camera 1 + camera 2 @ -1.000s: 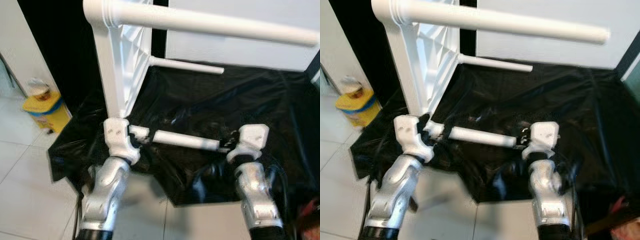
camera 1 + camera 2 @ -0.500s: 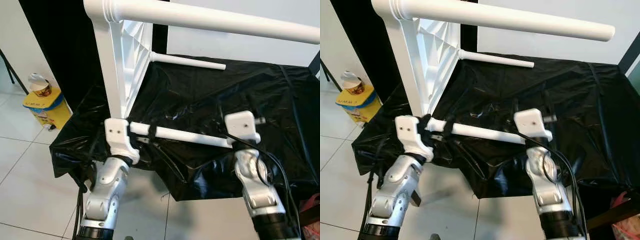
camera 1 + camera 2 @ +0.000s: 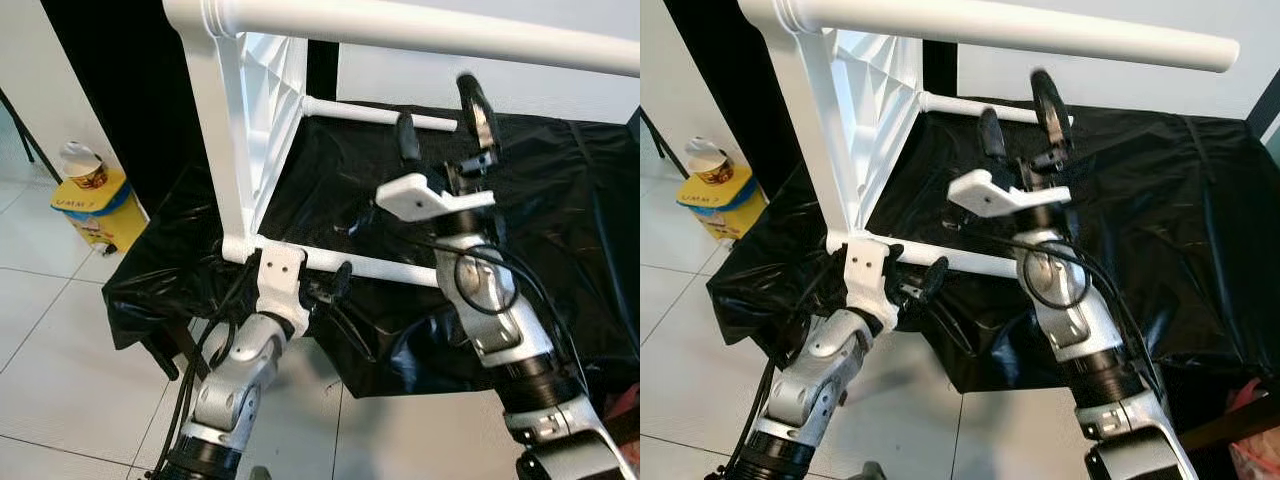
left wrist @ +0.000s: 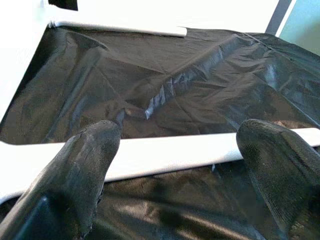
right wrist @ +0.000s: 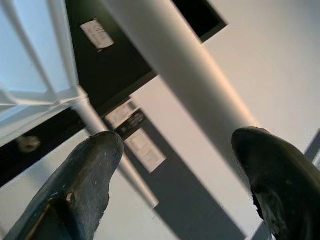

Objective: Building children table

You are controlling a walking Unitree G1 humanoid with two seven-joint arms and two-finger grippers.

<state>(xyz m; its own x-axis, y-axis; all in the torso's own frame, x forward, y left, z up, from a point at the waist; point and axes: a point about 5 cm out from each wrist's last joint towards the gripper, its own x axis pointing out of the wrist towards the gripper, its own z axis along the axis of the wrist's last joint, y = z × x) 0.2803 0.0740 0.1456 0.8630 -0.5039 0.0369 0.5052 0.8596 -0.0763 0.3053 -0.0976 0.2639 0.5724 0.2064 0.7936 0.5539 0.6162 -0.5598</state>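
The white tabletop (image 3: 250,120) stands on its edge on the black-covered surface. Three white legs stick out of it to the right: a top leg (image 3: 450,30), a far leg (image 3: 380,113) and a near low leg (image 3: 380,267). My left gripper (image 3: 325,285) is at the near low leg close to the tabletop's corner. It is open, and the near low leg (image 4: 175,155) runs across just beyond its fingertips. My right gripper (image 3: 438,108) is raised over the cloth with its fingers pointing up. It is open and empty, facing the top leg (image 5: 185,85).
Black cloth (image 3: 560,200) covers the low work surface and hangs over its front edge. A yellow container (image 3: 95,205) with a cup on it stands on the tiled floor (image 3: 60,350) at the left. A red object (image 3: 625,405) shows at the bottom right.
The near low leg has gone from loose to joined at the tabletop's corner. My right gripper has left its free end and risen, fingers up. My left gripper has shifted right along the leg.
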